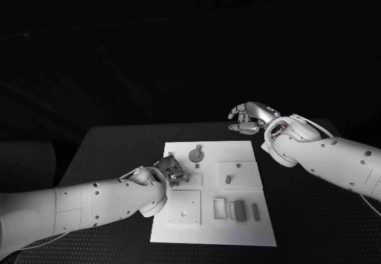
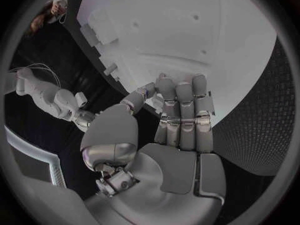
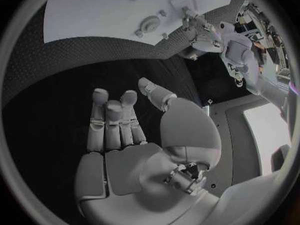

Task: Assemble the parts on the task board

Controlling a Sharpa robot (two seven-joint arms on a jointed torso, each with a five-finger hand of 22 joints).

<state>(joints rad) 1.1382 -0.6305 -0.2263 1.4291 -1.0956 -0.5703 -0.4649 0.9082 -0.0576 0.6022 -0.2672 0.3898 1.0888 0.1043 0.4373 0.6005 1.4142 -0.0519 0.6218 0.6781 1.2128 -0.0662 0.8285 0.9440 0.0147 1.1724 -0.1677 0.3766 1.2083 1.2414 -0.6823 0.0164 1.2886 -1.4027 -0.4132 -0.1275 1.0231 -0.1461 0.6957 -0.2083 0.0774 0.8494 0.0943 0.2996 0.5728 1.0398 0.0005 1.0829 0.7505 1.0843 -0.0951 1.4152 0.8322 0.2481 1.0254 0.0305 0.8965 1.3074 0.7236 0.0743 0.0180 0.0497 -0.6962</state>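
The white task board lies in the middle of the black table. On it are a round grey part, a small peg in a square recess, and several grey bars side by side. My left hand hovers over the board's left edge, its fingers curled in with the thumb against them. Whether a small part sits between them is hidden. My right hand hangs beyond the board's far edge, fingers loosely apart and nothing in the palm.
A square plate with a small hole sits on the board's near left. Black table surrounds the board on all sides. The right wrist view shows the board and my left hand from afar.
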